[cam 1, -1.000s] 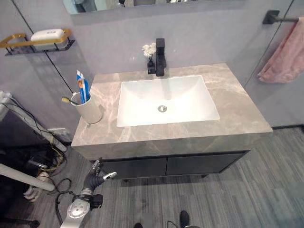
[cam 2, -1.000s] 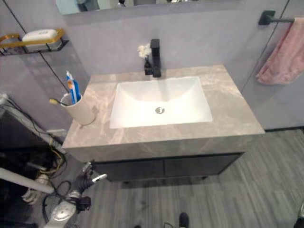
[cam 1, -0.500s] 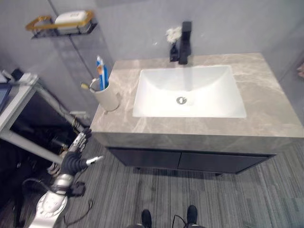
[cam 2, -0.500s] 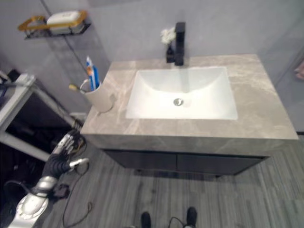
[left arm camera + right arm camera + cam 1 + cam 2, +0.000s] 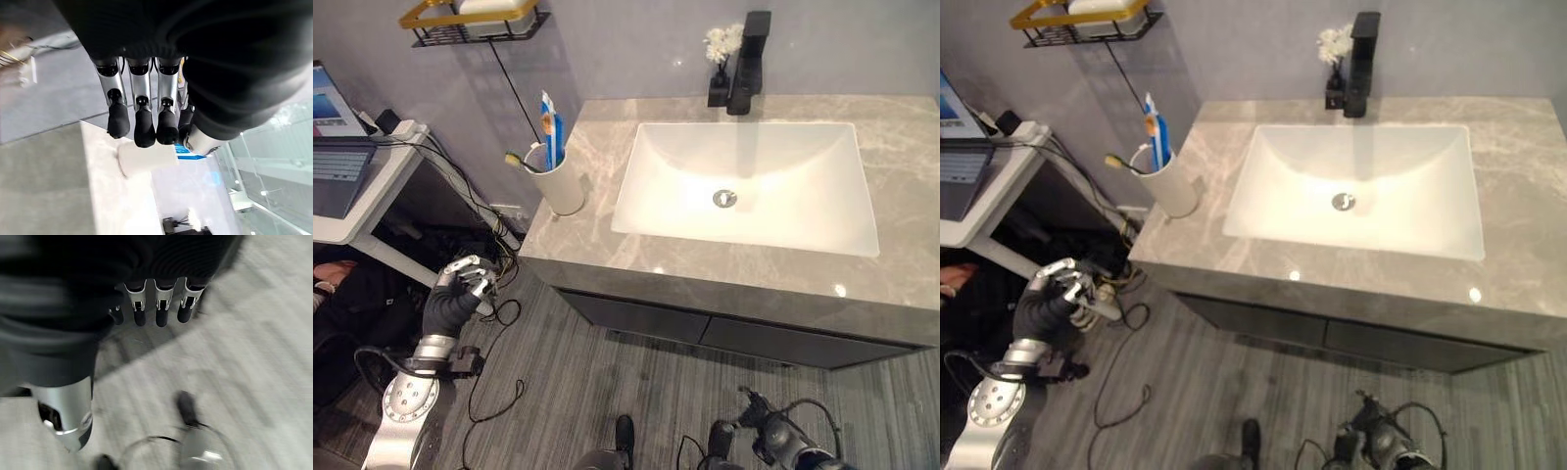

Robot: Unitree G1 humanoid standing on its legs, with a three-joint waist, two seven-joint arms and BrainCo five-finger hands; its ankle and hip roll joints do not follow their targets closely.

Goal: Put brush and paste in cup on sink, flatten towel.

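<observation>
A white cup [image 5: 558,183] stands on the left end of the grey marble counter [image 5: 607,250], beside the white basin [image 5: 754,186]. A blue and white paste tube [image 5: 551,122] stands upright in the cup. The brush [image 5: 519,160] leans out over the cup's left rim. My left hand [image 5: 455,297] is beside the counter's left corner, about level with the cup, fingers curled on nothing. In the left wrist view its fingertips [image 5: 144,129] point toward the cup [image 5: 146,159]. My right hand [image 5: 771,439] hangs near the floor in front of the cabinet, fingers [image 5: 156,313] open and empty.
A black tap [image 5: 749,59] and a small vase of white flowers [image 5: 718,59] stand behind the basin. A wire shelf with soap [image 5: 475,15] hangs on the wall. A white side table with a laptop [image 5: 342,147] stands at the left, cables beneath it.
The camera has swung left and down, so the pink towel has left the view. My left hand's fingers have curled from spread. My right hand has come into view.
</observation>
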